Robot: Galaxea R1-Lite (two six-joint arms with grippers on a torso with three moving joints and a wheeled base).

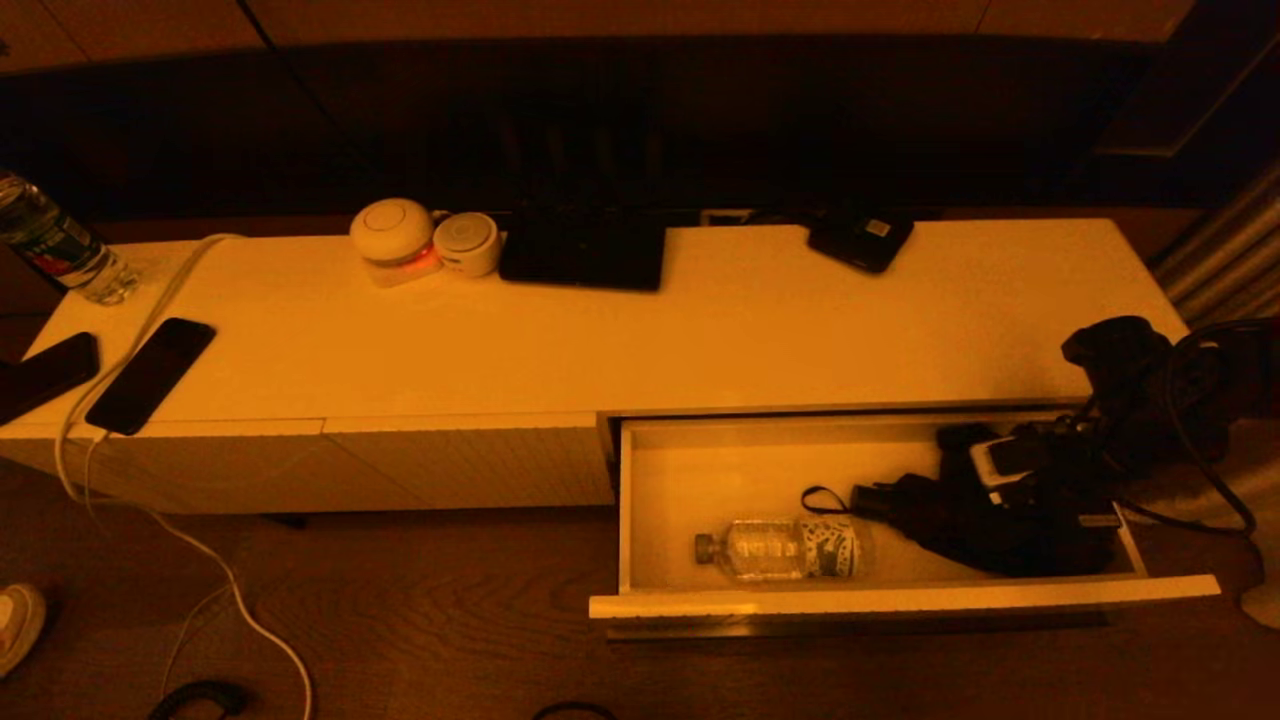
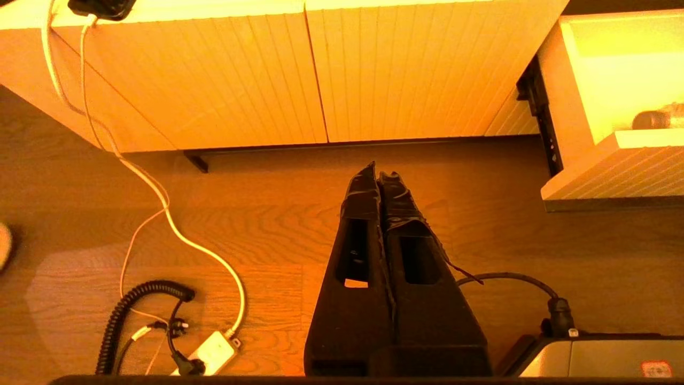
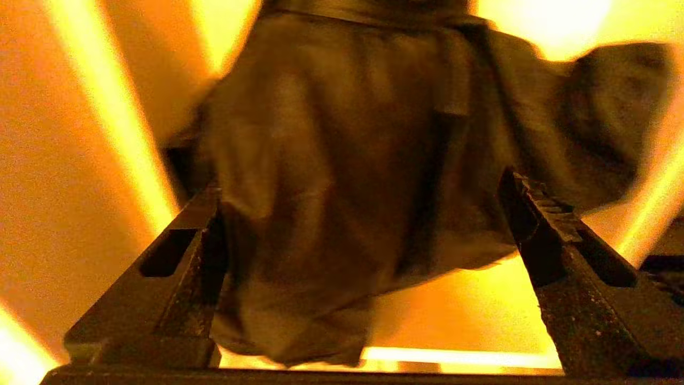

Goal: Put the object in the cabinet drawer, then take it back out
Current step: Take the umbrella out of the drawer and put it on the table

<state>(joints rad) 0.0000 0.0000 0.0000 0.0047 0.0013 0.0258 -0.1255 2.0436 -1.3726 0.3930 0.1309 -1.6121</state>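
The cabinet drawer (image 1: 900, 600) stands pulled out at the right of the long white cabinet (image 1: 700, 340). Inside it lies a black folded fabric object with a strap loop (image 1: 950, 525), possibly an umbrella. My right gripper (image 1: 1030, 510) is down in the drawer's right half over that object. In the right wrist view this gripper (image 3: 360, 187) is open, its fingers wide apart on either side of the dark fabric (image 3: 331, 160). My left gripper (image 2: 378, 174) hangs shut and empty above the wooden floor, in front of the ribbed panels left of the drawer (image 2: 614, 171).
A clear water bottle (image 1: 785, 548) lies in the drawer left of the black object. On the cabinet top are two phones (image 1: 150, 375), a white cable (image 1: 160, 290), a bottle (image 1: 55, 245), two round white devices (image 1: 395, 240) and a black tablet (image 1: 585, 250). Cables and a power strip (image 2: 208, 353) lie on the floor.
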